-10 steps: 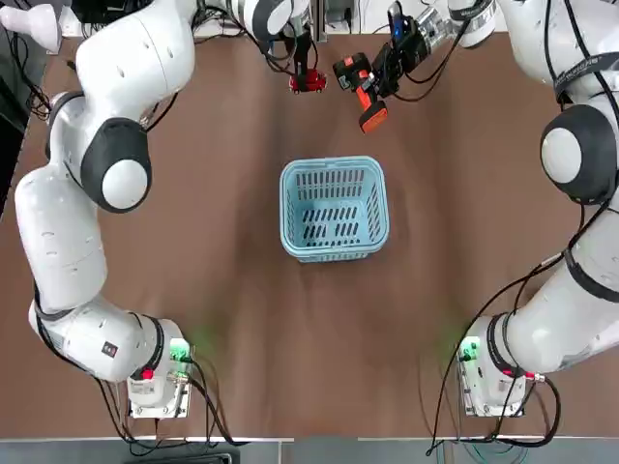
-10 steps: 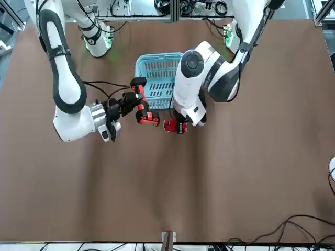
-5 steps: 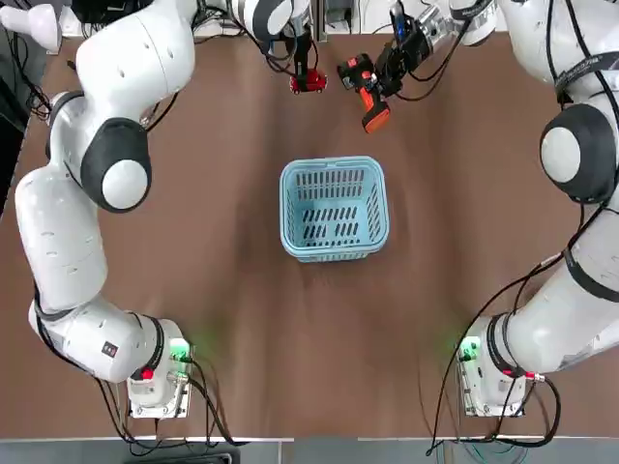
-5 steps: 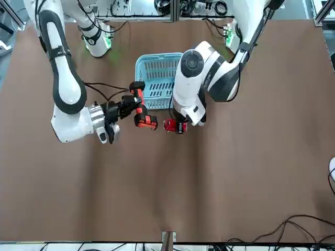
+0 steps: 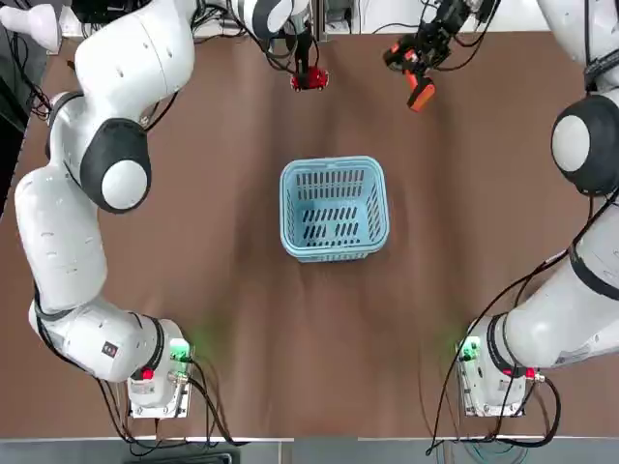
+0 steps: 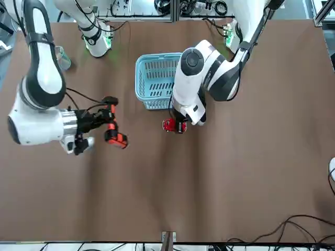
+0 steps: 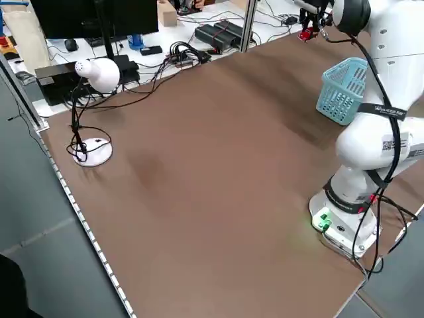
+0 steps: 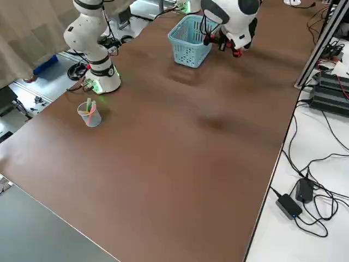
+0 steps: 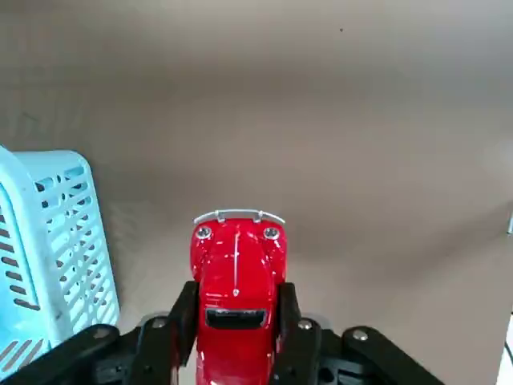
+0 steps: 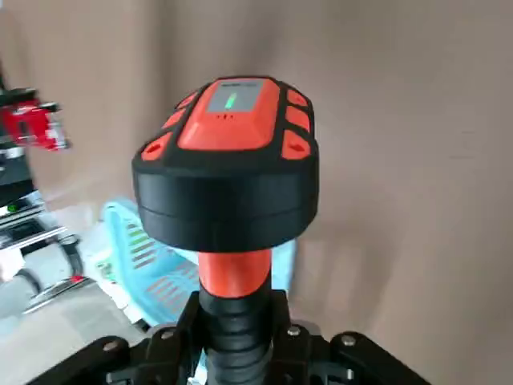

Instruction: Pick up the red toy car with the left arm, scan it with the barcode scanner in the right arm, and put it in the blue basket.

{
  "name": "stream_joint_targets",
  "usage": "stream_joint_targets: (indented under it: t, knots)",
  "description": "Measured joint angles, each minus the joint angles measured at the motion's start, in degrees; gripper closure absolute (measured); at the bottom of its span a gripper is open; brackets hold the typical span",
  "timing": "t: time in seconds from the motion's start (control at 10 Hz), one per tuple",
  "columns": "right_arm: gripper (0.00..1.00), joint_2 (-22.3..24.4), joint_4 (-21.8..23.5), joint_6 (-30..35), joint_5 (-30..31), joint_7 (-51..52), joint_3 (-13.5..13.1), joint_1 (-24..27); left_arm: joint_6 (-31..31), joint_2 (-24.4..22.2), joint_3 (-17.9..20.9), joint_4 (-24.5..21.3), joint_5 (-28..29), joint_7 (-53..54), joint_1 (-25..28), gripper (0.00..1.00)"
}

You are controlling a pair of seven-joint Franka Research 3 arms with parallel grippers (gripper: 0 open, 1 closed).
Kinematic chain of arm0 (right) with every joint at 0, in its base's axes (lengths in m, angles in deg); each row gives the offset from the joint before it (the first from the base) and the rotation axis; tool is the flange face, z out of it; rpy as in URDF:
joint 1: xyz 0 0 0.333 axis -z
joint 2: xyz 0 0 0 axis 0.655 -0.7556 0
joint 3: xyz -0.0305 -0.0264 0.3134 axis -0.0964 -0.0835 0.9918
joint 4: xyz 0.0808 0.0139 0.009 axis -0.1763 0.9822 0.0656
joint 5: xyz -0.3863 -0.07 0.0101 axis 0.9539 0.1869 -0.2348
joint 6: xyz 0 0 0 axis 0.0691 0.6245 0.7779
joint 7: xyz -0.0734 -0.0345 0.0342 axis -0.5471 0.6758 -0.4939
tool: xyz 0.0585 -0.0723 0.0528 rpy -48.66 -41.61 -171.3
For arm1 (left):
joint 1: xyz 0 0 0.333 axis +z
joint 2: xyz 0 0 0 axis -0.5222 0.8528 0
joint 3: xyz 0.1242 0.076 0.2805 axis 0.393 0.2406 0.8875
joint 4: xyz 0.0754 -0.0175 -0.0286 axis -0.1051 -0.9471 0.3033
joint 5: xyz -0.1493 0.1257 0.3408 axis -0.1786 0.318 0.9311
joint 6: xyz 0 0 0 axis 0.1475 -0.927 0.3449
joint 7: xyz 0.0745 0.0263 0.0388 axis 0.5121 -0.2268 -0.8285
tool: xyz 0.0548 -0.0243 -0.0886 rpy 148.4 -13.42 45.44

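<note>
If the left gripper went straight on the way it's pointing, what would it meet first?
Most likely the brown tabletop, with the glossy red toy car in the left gripper touching down first; how far off is hard to tell.

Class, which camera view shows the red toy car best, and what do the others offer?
The left wrist view: the red toy car fills its middle, with headlights, bumper and the jaws clamped on its sides visible. Top, front, left side and right wrist views show it smaller; in the right side view, I cannot tell it apart.

Red car [image 9: 238, 281] glossy, metal-look bumper; basket [image 9: 68, 241] smooth plastic, semi-matt.
</note>
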Motion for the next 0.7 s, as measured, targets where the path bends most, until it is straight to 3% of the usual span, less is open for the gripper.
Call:
stream_joint_targets:
  t: [0.3,0.5,0.7]
  knots:
    - [0.63,1.11,-5.46,1.38,17.49,-7.54,-0.4,2.15,-4.53,-1.54,-4.24,-2.07,0.0,-2.49,0.22,0.56]
    - [0.63,3.15,-8.98,5.82,24.83,-8.29,-0.68,4.99,-4.91,-4.43,-7.73,-7.46,-1.13,-5.99,0.86,0.56]
    - [0.63,4.17,-9.4,4.44,31.24,-8.3,-0.74,7.72,-3.33,-8.69,-9.56,-14.24,-3.08,-9.8,1.1,0.56]
